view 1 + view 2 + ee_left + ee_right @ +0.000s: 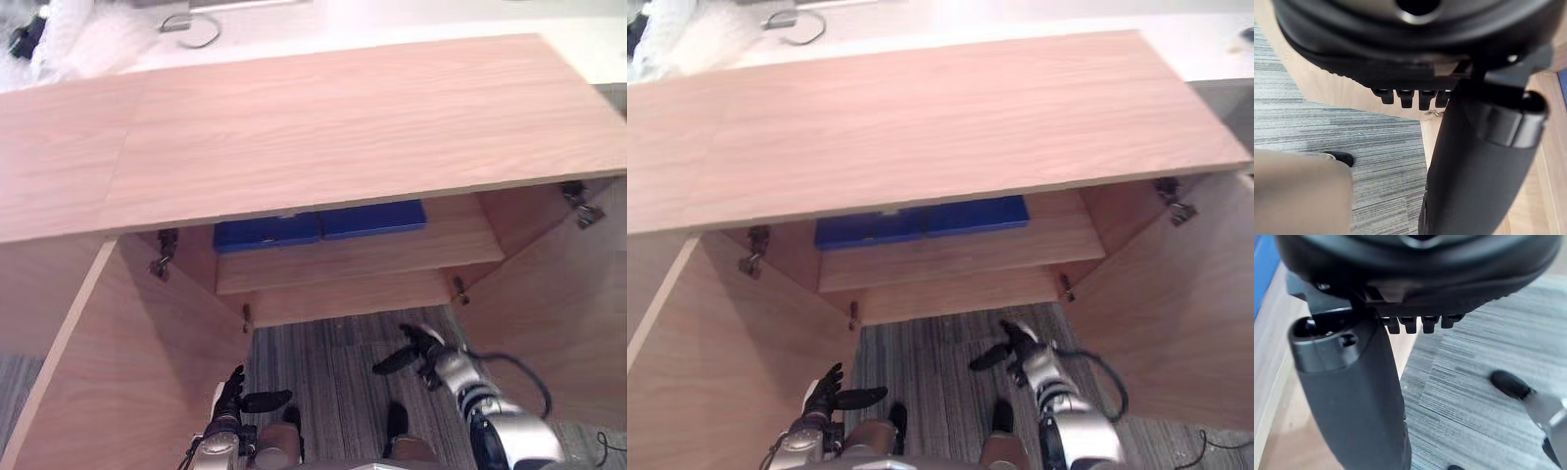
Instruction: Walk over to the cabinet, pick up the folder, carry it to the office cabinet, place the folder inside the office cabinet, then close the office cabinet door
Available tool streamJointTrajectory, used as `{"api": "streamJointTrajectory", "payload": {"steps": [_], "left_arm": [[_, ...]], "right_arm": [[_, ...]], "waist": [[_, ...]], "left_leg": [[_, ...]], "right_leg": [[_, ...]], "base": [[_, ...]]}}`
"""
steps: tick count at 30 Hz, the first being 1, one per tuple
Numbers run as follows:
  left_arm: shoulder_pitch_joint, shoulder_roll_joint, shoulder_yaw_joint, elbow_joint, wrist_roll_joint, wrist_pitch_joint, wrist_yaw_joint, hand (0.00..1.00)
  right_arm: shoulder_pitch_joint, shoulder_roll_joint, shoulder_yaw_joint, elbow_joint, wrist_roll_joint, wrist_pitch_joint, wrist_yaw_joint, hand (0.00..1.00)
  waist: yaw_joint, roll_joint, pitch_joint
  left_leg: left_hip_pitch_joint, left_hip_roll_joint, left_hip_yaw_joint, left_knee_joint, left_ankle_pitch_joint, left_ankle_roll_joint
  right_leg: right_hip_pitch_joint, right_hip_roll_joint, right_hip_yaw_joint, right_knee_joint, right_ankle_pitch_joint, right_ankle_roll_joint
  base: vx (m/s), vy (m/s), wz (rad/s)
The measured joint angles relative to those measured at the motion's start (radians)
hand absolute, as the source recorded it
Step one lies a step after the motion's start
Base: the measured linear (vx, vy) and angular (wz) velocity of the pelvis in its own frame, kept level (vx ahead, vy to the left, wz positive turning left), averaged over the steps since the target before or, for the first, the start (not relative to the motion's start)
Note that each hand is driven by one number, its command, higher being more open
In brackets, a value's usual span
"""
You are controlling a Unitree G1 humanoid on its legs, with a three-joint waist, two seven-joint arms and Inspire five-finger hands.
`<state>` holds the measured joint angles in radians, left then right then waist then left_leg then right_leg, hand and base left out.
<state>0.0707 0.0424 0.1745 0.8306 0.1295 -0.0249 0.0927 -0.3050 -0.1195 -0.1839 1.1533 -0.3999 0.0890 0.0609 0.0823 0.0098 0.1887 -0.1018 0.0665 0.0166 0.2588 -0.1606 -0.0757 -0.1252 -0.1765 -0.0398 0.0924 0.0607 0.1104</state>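
two dark hands are sitting lowest in my head views, one on each side, over the grey striped carpet (338, 377). i'm seeing the left hand (229, 396) hanging with its fingers loose and its thumb sticking out sideways, gripping nothing. the right hand (423, 345) is reaching a little further forward, fingers relaxed and apart from the thumb, and it is empty too; each wrist view is showing the straight thumb and a row of fingertips over carpet and wood.

just ahead, one wooden office cabinet (323, 127) is standing with both of its doors swung wide: the left door (127, 372) and the right door (558, 304), two in all. i'm counting four metal hinges (162, 255) along the door edges, and two boards inside, an upper shelf (392, 250) and a lower board (353, 296).

two blue folders are lying flat on the upper shelf, pushed back under the cabinet top, well apart from both hands. a seam is running down the middle, where the two folders meet side by side.
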Motion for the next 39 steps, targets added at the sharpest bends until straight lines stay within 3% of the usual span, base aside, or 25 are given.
{"api": "streamJointTrajectory", "payload": {"steps": [3, 6, 12, 13, 14, 15, 17, 18, 19, 20, 21, 23, 24, 29, 35, 39], "left_arm": [[-0.006, 0.009, 0.026, 0.049, 0.010, -0.011, 0.022, 1.00], [0.005, -0.016, 0.044, 0.144, 0.022, -0.010, 0.083, 1.00], [0.014, -0.019, 0.036, 0.157, 0.039, -0.042, 0.070, 1.00], [0.015, -0.020, 0.036, 0.158, 0.037, -0.042, 0.068, 1.00], [0.016, -0.026, 0.036, 0.158, 0.030, -0.042, 0.066, 1.00], [0.019, -0.035, 0.037, 0.157, 0.015, -0.042, 0.068, 1.00], [0.025, -0.039, 0.043, 0.157, -0.005, -0.043, 0.073, 1.00], [0.032, -0.039, 0.045, 0.156, -0.015, -0.044, 0.080, 1.00], [0.035, -0.037, 0.046, 0.155, -0.020, -0.045, 0.082, 1.00], [0.045, -0.031, 0.061, 0.155, -0.041, -0.047, 0.083, 1.00], [0.048, -0.031, 0.076, 0.159, -0.043, -0.047, 0.082, 1.00], [0.046, -0.061, 0.086, 0.206, -0.064, -0.043, 0.074, 1.00], [0.046, -0.067, 0.085, 0.206, -0.068, -0.044, 0.074, 1.00], [0.044, -0.058, 0.085, 0.222, -0.091, -0.043, 0.068, 1.00], [0.056, -0.014, 0.082, 0.217, -0.111, -0.043, 0.068, 1.00], [0.077, 0.012, 0.075, 0.212, -0.121, -0.044, 0.068, 1.00]], "right_arm": [[0.150, 0.065, -0.142, 0.002, 0.147, 0.000, -0.055, 1.00], [0.304, 0.111, -0.236, -0.011, 0.396, -0.020, -0.094, 1.00], [0.397, 0.100, -0.216, -0.050, 0.566, -0.057, -0.139, 1.00], [0.401, 0.100, -0.215, -0.059, 0.579, -0.059, -0.143, 1.00], [0.400, 0.100, -0.219, -0.070, 0.607, -0.061, -0.153, 1.00], [0.399, 0.089, -0.218, -0.079, 0.622, -0.066, -0.161, 1.00], [0.400, 0.089, -0.219, -0.095, 0.642, -0.069, -0.175, 1.00], [0.403, 0.090, -0.220, -0.096, 0.642, -0.069, -0.181, 1.00], [0.405, 0.092, -0.219, -0.098, 0.642, -0.070, -0.181, 1.00], [0.400, 0.111, -0.222, -0.103, 0.642, -0.071, -0.177, 1.00], [0.397, 0.118, -0.228, -0.105, 0.642, -0.071, -0.175, 1.00], [0.377, 0.105, -0.321, -0.094, 0.647, -0.074, -0.174, 1.00], [0.368, 0.101, -0.344, -0.084, 0.647, -0.073, -0.175, 1.00], [0.343, 0.006, -0.390, -0.060, 0.636, -0.072, -0.178, 1.00], [0.287, -0.070, -0.385, -0.167, 0.577, -0.078, -0.202, 1.00], [0.204, -0.147, -0.386, -0.189, 0.553, -0.085, -0.205, 1.00]], "waist": [[-0.020, -0.030, -0.038], [-0.049, -0.061, -0.092], [-0.065, -0.070, -0.112], [-0.064, -0.069, -0.110], [-0.065, -0.055, -0.101], [-0.066, -0.026, -0.095], [-0.072, -0.019, -0.091], [-0.076, -0.022, -0.097], [-0.077, -0.027, -0.106], [-0.073, -0.050, -0.130], [-0.070, -0.057, -0.143], [-0.062, 0.007, -0.172], [-0.063, 0.013, -0.171], [-0.080, 0.015, -0.170], [-0.094, 0.000, -0.170], [-0.094, 0.007, -0.171]], "left_leg": [[0.059, -0.002, 0.029, -0.030, -0.004, 0.001], [0.131, 0.001, 0.116, -0.070, -0.019, -0.006], [0.204, 0.024, 0.235, -0.084, -0.024, -0.012], [0.211, 0.031, 0.274, -0.079, -0.029, -0.012], [0.225, 0.045, 0.307, -0.084, -0.028, -0.009], [0.233, 0.074, 0.333, -0.087, -0.019, 0.003], [0.257, 0.101, 0.374, -0.082, -0.015, -0.009], [0.278, 0.111, 0.385, -0.086, -0.015, -0.023], [0.283, 0.114, 0.393, -0.088, -0.016, -0.032], [0.294, 0.112, 0.422, -0.105, -0.012, -0.059], [0.295, 0.110, 0.438, -0.115, -0.010, -0.068], [0.298, 0.123, 0.372, -0.174, -0.004, -0.057], [0.301, 0.126, 0.359, -0.183, 0.000, -0.053], [0.307, 0.141, 0.326, -0.199, 0.017, -0.043], [0.275, 0.126, 0.302, -0.210, 0.038, -0.057], [0.262, 0.115, 0.284, -0.210, 0.047, -0.055]], "right_leg": [[0.027, 0.002, 0.025, -0.015, 0.008, -0.004], [0.022, 0.018, 0.110, -0.018, 0.015, -0.014], [0.013, 0.043, 0.137, -0.021, 0.041, -0.061], [-0.002, 0.043, 0.116, -0.014, 0.037, -0.095], [-0.007, 0.037, 0.046, -0.001, 0.006, -0.162], [-0.018, 0.028, -0.025, 0.037, -0.025, -0.193], [-0.066, -0.021, -0.124, 0.288, -0.063, -0.187], [-0.059, -0.058, -0.165, 0.421, -0.123, -0.180], [-0.047, -0.074, -0.177, 0.447, -0.148, -0.161], [-0.030, -0.083, -0.199, 0.400, -0.204, -0.070], [-0.023, -0.078, -0.210, 0.361, -0.230, -0.027], [-0.013, 0.014, -0.196, 0.273, -0.194, -0.049], [-0.013, 0.027, -0.191, 0.266, -0.193, -0.051], [-0.006, 0.067, -0.179, 0.231, -0.183, -0.058], [0.003, 0.070, -0.172, 0.126, -0.116, -0.048], [0.029, 0.069, -0.171, 0.048, -0.065, -0.044]], "base": [[-0.07, 0.033, -0.43], [-0.10, 0.024, -0.85], [-0.08, 0.006, -0.76], [-0.03, 0.003, -0.91], [-0.04, -0.001, -0.96], [-0.01, -0.029, -0.86], [0.03, -0.067, -0.49], [0.07, -0.086, -0.23], [0.11, -0.139, -0.54], [0.11, -0.153, -0.63], [0.20, -0.246, -0.79], [0.18, -0.188, -0.62], [0.11, -0.103, -0.43], [0.07, -0.051, -0.16], [0.01, 0.065, -0.04], [-0.02, 0.039, 0.01]]}}
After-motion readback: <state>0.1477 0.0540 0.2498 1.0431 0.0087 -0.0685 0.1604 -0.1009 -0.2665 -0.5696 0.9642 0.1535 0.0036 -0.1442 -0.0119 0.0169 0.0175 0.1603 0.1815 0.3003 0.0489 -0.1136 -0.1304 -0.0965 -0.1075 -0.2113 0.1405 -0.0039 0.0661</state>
